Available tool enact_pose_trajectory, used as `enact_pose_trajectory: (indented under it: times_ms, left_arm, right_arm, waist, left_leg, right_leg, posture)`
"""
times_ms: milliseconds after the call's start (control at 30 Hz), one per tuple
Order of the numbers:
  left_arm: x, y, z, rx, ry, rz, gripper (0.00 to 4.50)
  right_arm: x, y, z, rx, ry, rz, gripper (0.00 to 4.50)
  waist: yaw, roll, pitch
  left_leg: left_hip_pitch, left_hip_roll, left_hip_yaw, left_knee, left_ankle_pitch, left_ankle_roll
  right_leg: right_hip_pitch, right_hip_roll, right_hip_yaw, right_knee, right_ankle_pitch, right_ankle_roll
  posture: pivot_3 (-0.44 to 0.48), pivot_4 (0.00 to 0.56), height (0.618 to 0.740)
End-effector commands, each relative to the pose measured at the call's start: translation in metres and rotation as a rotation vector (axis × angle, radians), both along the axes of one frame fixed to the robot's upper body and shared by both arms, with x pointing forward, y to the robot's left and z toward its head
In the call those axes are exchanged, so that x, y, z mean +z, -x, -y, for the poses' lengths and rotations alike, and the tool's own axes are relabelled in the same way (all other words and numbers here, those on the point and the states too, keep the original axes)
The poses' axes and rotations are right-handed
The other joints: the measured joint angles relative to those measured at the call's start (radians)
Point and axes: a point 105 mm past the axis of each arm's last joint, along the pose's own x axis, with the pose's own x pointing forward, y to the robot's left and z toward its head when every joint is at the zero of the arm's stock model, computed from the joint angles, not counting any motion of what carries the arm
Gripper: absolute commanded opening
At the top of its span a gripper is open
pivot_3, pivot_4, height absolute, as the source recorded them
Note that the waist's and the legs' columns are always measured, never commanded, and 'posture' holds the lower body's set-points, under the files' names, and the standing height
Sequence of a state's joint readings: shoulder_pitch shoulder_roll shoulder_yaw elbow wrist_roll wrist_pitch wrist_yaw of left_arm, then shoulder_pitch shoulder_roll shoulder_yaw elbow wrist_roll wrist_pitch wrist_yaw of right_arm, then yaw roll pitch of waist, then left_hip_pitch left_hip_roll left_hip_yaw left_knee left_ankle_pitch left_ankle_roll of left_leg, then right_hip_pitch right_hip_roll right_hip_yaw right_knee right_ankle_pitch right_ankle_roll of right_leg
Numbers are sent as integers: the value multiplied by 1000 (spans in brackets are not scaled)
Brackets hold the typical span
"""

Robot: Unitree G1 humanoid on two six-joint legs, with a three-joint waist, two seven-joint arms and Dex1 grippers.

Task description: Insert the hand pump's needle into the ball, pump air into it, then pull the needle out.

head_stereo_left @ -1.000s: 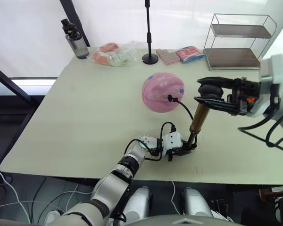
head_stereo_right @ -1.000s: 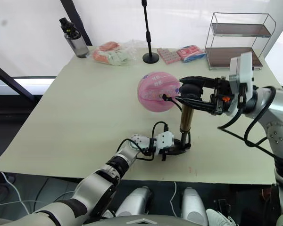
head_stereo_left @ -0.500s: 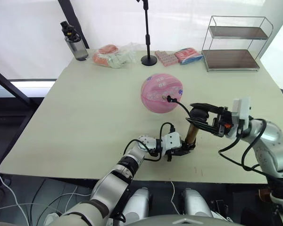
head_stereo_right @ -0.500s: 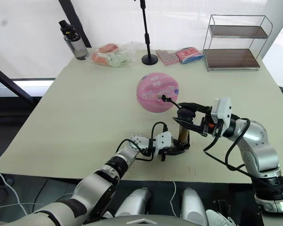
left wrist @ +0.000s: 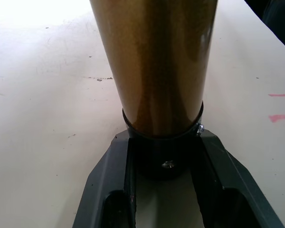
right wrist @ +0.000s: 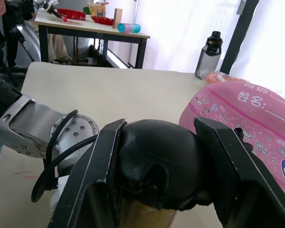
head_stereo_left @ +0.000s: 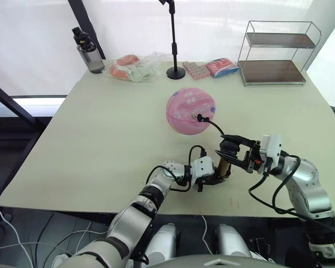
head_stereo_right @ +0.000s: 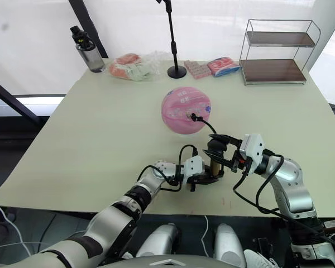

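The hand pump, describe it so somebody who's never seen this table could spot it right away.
Start at the pink ball in the middle of the pale table and follow the thin black hose from it toward the near edge. It ends at the hand pump, standing upright between the left gripper and right gripper. Nothing else here has a gold barrel.

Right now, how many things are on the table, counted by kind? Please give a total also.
Ball: 1
Hand pump: 1
Water bottle: 1
Black stand: 1
Wire shelf rack: 1
Wrapped packets: 2
Clear bag of packets: 1
Total: 8
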State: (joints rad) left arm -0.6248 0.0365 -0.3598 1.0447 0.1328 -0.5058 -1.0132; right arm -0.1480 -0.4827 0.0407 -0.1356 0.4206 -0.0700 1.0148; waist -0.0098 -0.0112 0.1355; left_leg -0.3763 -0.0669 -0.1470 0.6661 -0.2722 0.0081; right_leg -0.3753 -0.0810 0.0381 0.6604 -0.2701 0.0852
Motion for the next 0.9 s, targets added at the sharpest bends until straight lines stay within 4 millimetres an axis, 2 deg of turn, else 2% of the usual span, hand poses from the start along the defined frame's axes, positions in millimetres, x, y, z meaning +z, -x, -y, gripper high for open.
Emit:
enact_pose_trajectory:
  times_ms: [33, 200, 400, 667, 900]
  left_arm:
    - [-31, 26, -4, -76, -99, -106, 1069]
    - [-32, 27, -5, -91, -111, -113, 1069]
    - [-34, 27, -8, -87, -128, -122, 1069]
    - [-35, 29, -8, -88, -129, -125, 1069]
    - [-37, 31, -8, -93, -129, -129, 1069]
  right_arm:
    - [19, -4, 9, -14, 13, 2, 1823]
    - [64, -3, 11, 8, -16, 63, 1823]
    - [101, 0, 13, 28, 14, 110, 1823]
    - [144, 6, 21, 42, 32, 186, 1823]
    - [166, 12, 24, 45, 31, 208, 1823]
  waist:
    - [0, 1, 1]
    - [3, 3, 3]
    - [6, 3, 6]
    - [7, 5, 9]
    - [9, 4, 11]
  left_leg:
    - [0, 0, 0, 0, 0, 0]
    - [-4, 0, 0, 0, 0, 0]
    - [-4, 0, -1, -1, 0, 0]
    - [-5, 0, 0, -1, 0, 0]
    - [-6, 0, -1, -1, 0, 0]
  right_leg:
    - [0, 0, 0, 0, 0, 0]
    - [-2, -1, 0, -1, 0, 0]
    - [-2, -1, -1, -2, 0, 0]
    - [-3, -3, -1, -2, 0, 0]
    - [-3, -4, -1, -3, 0, 0]
  posture:
    - [0, 150, 740]
    - [0, 150, 740]
    - [0, 150, 740]
    - [0, 150, 740]
    - [0, 150, 740]
